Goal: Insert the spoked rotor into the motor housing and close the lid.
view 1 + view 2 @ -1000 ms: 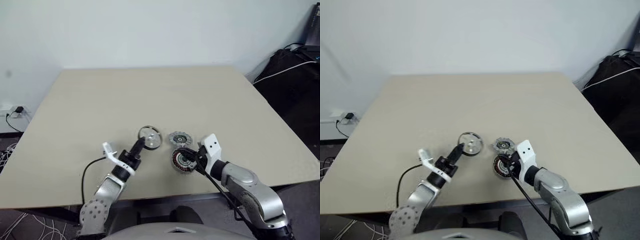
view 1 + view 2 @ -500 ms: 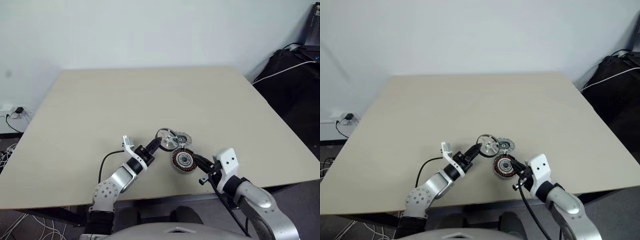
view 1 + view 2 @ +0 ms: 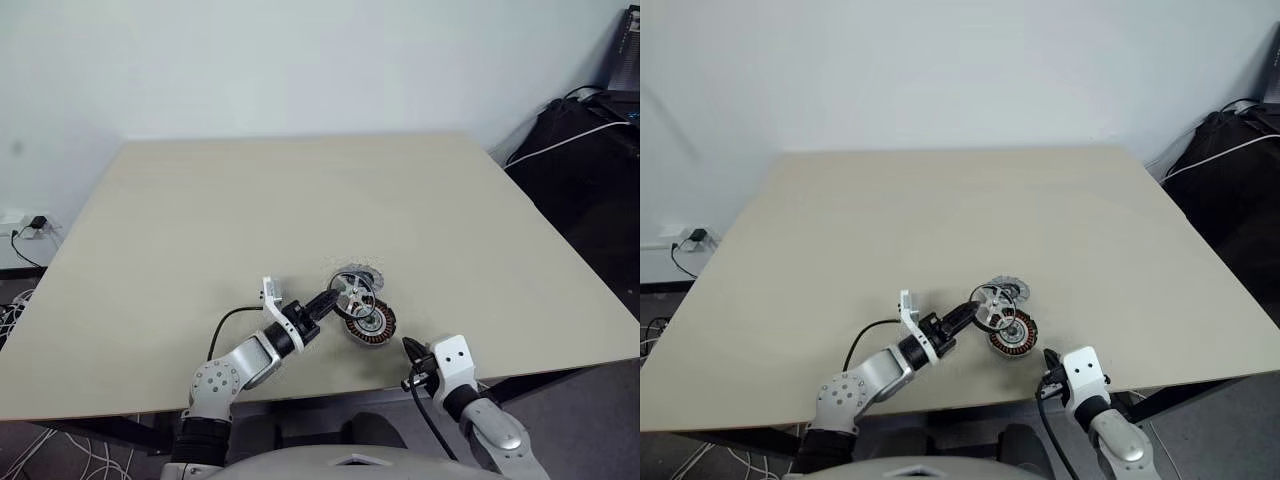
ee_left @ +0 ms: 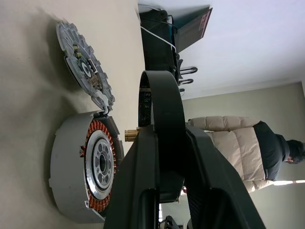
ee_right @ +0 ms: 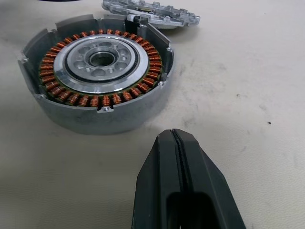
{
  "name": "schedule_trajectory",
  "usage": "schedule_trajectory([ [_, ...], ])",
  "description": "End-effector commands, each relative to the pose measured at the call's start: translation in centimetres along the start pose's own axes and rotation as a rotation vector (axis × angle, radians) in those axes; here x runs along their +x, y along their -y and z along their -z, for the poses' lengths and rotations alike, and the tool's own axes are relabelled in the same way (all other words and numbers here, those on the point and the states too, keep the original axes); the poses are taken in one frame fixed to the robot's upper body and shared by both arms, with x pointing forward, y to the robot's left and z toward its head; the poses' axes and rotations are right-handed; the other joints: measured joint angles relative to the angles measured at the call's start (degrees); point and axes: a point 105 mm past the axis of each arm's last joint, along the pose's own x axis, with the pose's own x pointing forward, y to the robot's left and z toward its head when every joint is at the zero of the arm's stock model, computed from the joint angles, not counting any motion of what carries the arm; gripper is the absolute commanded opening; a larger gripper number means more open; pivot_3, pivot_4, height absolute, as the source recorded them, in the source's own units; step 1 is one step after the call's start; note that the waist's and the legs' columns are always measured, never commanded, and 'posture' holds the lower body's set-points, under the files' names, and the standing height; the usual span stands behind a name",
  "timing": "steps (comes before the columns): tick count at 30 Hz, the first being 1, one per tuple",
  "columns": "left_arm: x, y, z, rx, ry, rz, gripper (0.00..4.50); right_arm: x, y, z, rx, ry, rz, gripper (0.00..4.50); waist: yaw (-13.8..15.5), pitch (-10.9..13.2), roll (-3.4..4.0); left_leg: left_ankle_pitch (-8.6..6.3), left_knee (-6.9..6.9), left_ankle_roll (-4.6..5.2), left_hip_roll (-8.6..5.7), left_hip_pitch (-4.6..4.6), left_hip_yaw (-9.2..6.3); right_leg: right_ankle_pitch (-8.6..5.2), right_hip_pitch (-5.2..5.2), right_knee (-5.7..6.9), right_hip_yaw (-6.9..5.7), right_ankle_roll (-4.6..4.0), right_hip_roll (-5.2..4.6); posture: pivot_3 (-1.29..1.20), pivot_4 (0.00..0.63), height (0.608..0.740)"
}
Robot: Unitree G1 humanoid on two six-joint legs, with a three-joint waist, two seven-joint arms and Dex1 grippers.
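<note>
The spoked rotor (image 3: pixel 354 291) is clamped on edge in the left gripper (image 3: pixel 335 298), just left of and above the motor housing (image 3: pixel 369 322). The right gripper (image 5: pixel 183 181) is pressed together, near the housing on its near right.

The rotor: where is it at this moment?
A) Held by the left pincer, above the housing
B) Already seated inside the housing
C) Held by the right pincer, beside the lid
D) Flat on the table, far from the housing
A: the left pincer grips the rotor by its rim and holds it just over the housing, while the right pincer is shut and empty.
</note>
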Motion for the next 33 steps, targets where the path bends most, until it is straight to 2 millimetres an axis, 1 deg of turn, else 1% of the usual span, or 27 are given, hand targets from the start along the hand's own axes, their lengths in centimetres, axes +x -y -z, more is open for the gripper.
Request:
schedule_trajectory([
  [1,2.3,2.2,1.7,-0.046,-0.058,0.112,0.39,0.4,0.3,-1.3,-0.019,0.065,0.003,0.0,0.01,-0.03,0.05,0.0,0.01,0.0,0.0,0.0,-0.01,0.0,0.01,0.0,-0.01,0.0,0.0,0.0,0.0,0.74],
  [9,3.7,1.9,3.0,-0.053,-0.133,0.118,0.39,0.6,0.4,-1.7,-0.028,0.08,-0.004,0.0,0.02,-0.07,0.12,0.0,0.01,0.01,-0.05,0.0,-0.02,0.0,0.04,-0.01,0.0,0.0,0.02,0.0,0.0,0.74],
  [15,4.6,2.2,3.7,-0.049,-0.174,0.141,0.39,0.5,0.2,-1.8,-0.029,0.08,-0.007,0.0,0.05,-0.12,0.18,0.0,0.01,0.02,-0.08,0.0,-0.04,0.0,0.07,-0.01,0.0,-0.01,0.02,0.0,0.0,0.74],
  [22,4.9,2.6,4.5,-0.059,-0.215,0.168,0.39,0.3,0.2,-1.8,-0.026,0.073,-0.002,0.0,0.05,-0.14,0.21,0.0,0.02,0.03,-0.08,0.0,-0.05,0.0,0.06,-0.01,0.01,-0.01,0.0,0.0,0.0,0.74],
  [33,6.0,2.8,5.0,-0.054,-0.238,0.178,0.39,0.2,-0.1,-1.9,-0.028,0.069,-0.006,0.0,0.16,-0.15,0.23,0.0,0.04,0.03,-0.11,0.0,-0.08,0.01,0.07,-0.01,0.0,0.0,0.01,0.0,0.0,0.74],
])
